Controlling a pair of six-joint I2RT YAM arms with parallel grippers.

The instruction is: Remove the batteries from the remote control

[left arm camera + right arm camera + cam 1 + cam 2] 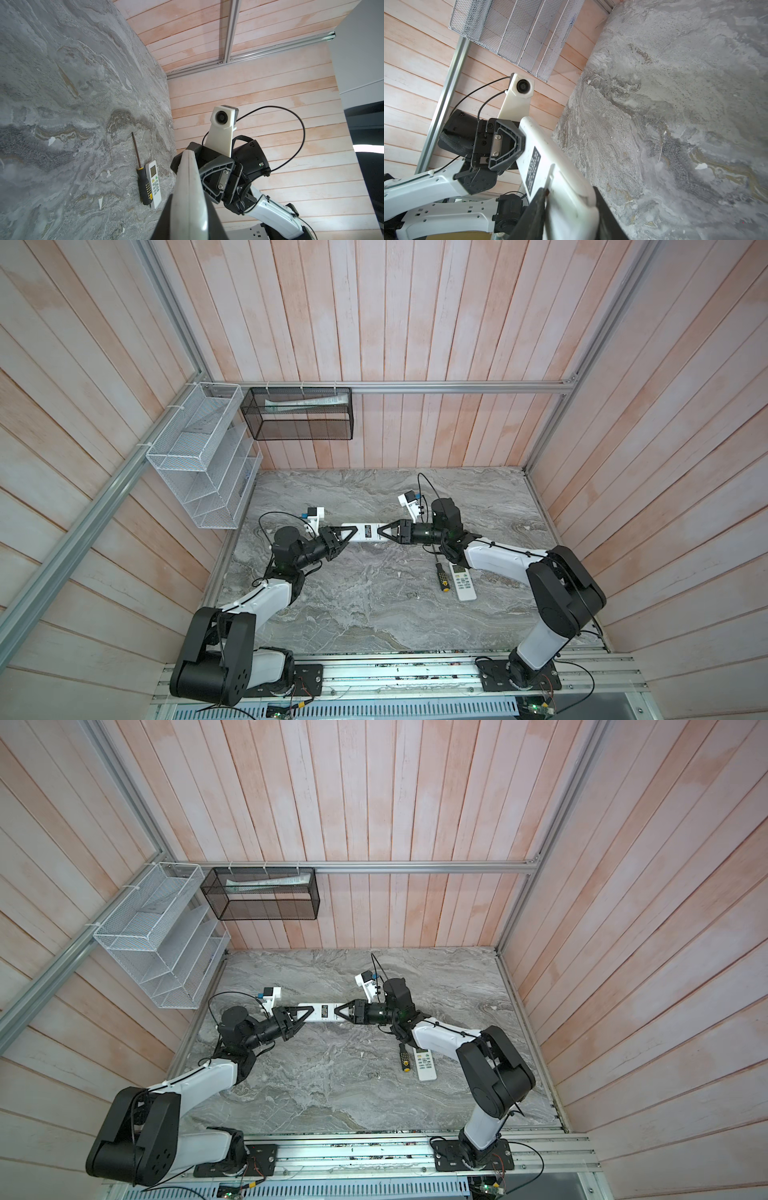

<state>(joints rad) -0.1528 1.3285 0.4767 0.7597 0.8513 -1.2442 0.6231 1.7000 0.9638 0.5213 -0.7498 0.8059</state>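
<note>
While L gripper pinches the remote steady, R gripper, fingers nipping the batt. cover end, should pull it straight off, no twist.

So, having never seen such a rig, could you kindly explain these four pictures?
This is a two-armed robot at a marble table. Two pictures look down from overhead; the other two come from a camera on each wrist. Each arm ends in a two-fingered clamp: the left gripper and right gripper each grip one end of a white remote control, label side up. On the table lie a black-and-yellow screwdriver and, beside it, a second remote, buttons up. No batteries show.
</note>
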